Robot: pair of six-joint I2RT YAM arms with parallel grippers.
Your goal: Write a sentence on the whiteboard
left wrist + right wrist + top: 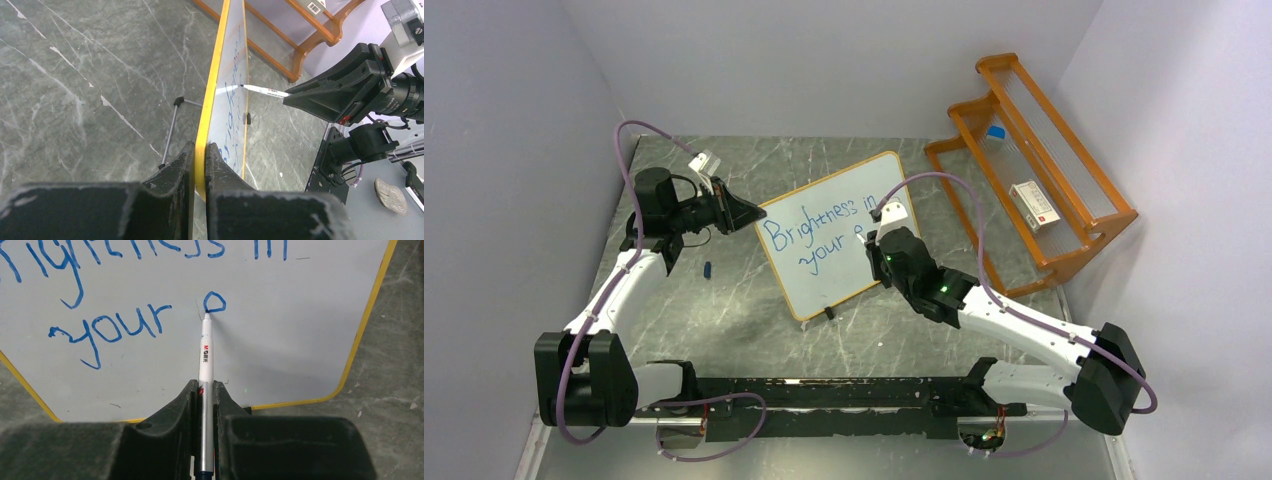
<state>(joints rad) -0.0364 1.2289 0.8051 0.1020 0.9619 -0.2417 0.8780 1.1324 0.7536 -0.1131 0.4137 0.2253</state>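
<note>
The left gripper (200,150) is clamped on the yellow-orange edge of the whiteboard (231,75), which stands edge-on straight ahead of its fingers. The right gripper (205,387) is closed tight on a white marker (205,347) jutting forward from its fingertips. The tip touches the board at a small blue loop. Above and left of that tip runs the sentence (822,217), reading "Brightness in your". A small dark-blue piece (708,268), perhaps a cap, lies on the table (744,320) beside the left forearm.

My right pincer (202,390) is matt, grainy black plastic. Between its fingers, the pen (205,347) is smooth, glossy white plastic. Ahead, the board (280,340) looks smooth and softly sheeny; below it, the table (395,405) is veined grey stone.
</note>
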